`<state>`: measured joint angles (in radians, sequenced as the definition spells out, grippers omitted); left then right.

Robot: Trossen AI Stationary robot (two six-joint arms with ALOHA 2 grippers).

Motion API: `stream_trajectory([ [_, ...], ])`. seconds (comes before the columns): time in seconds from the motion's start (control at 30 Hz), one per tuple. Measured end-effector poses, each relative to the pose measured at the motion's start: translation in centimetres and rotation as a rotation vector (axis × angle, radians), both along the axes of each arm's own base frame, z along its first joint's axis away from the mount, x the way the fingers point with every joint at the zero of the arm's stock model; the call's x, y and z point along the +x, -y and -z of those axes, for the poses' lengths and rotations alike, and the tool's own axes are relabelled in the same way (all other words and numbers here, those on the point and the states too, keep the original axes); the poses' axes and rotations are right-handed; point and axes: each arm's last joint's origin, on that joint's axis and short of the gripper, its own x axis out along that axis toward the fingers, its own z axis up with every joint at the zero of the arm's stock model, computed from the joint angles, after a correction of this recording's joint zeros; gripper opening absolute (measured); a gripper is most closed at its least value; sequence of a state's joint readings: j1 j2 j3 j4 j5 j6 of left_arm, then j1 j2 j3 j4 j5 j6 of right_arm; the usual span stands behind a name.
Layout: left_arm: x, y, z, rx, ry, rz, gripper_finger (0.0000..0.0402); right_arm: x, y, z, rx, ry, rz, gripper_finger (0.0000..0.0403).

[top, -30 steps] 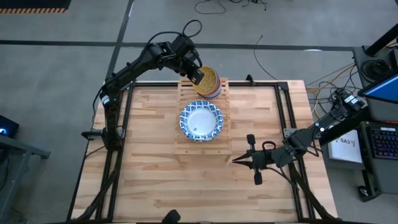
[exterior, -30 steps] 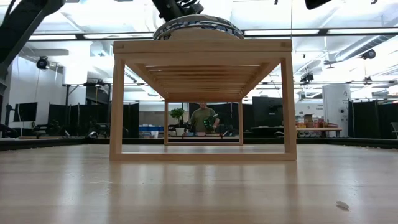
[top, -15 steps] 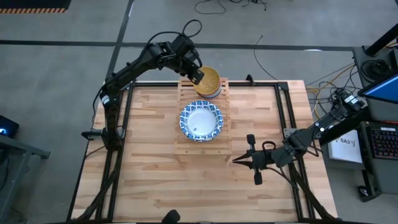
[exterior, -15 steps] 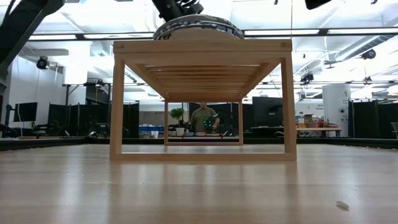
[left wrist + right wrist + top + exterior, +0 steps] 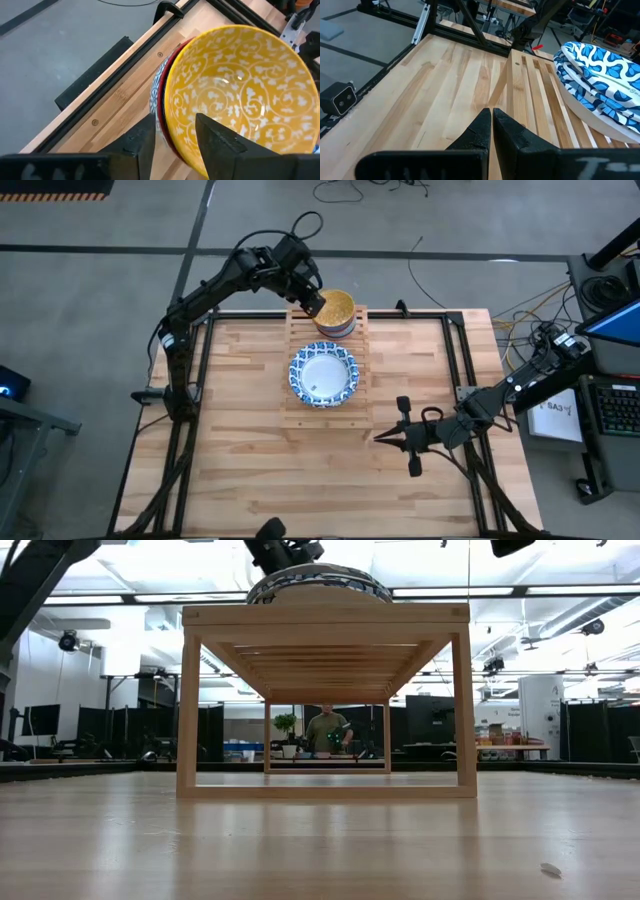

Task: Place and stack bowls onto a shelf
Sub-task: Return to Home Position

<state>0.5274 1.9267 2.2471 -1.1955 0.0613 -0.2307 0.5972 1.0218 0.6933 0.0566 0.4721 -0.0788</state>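
Yellow bowl [image 5: 235, 95] rim inside narrowly parted left end effector [image 5: 175, 125]; right end effector [image 5: 491, 113] closed.

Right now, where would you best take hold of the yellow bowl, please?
Probably take the yellow bowl by its rim from above, one finger inside, one outside, on the side nearest the left gripper: it sits upright, nested in the red bowl, leaving only the rim free.

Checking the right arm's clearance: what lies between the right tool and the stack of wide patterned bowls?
Bare wood only: the high view shows tabletop planks and shelf slats between the right tool and the wide bowls; the right wrist view agrees.
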Motion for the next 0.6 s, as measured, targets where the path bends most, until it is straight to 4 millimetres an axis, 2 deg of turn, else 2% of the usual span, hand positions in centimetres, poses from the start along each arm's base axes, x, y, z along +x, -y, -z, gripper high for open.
stream_trajectory([
  [0.17, -0.7, 0.4, -0.5, 0.023, -0.022, 0.039, 0.0123, 0.0, 0.0, 0.0, 0.0, 0.0, 0.0, 0.0009],
  [0.3, -1.5, 1.5, -1.3, 0.042, -0.049, 0.09, 0.0123, 0.0, 0.0, 0.0, -0.001, 0.0, 0.0, 0.0009],
  [0.47, -2.9, 4.6, -3.5, 0.113, -0.025, 0.201, 0.0123, 0.0, 0.0, 0.2, -0.011, 0.017, -0.007, 0.0009],
  [0.6, -4.3, 8.6, -5.3, 0.206, 0.032, 0.311, 0.0123, 0.0, 0.0, 0.7, -0.04, 0.103, -0.032, 0.0009],
])
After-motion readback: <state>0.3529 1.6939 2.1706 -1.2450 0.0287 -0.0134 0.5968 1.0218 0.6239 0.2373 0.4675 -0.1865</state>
